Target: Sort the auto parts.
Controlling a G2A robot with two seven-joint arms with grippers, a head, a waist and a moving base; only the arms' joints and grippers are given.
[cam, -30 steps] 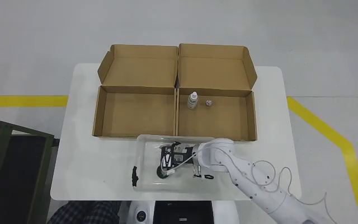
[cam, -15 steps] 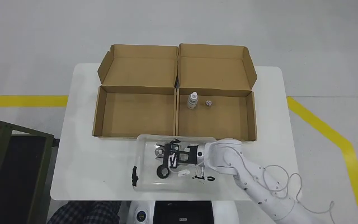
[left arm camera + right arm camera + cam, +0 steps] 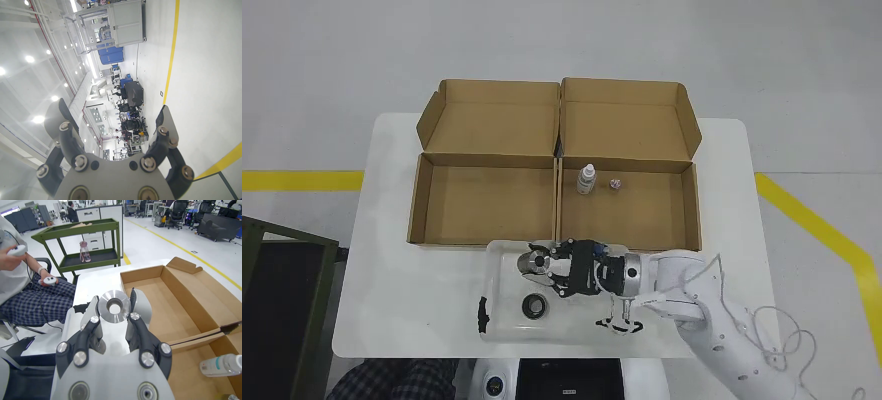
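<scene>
Between the two fingers of the right gripper [image 3: 114, 303] sits one shiny metal ring [image 3: 113, 317], squeezed tight on both sides. It hangs in the air high above the clear tray [image 3: 504, 285].

A second ago this gripper was low down in the tray, among the parts. Now it has come up and turned to the left, with the ring in it. So I think one part is picked out and ready to go into a box.

Left in the tray I count one black ring [image 3: 534, 305]. One more black bit [image 3: 482, 314] sits at the tray's edge.

Behind the tray are two boxes, side by side. The right box [image 3: 642, 215] holds one little bottle [image 3: 586, 180] and one small round part [image 3: 617, 184]. The left box [image 3: 487, 205] is right beside it.

The left gripper [image 3: 112, 106] has its fingers spread wide, with nothing between them.
</scene>
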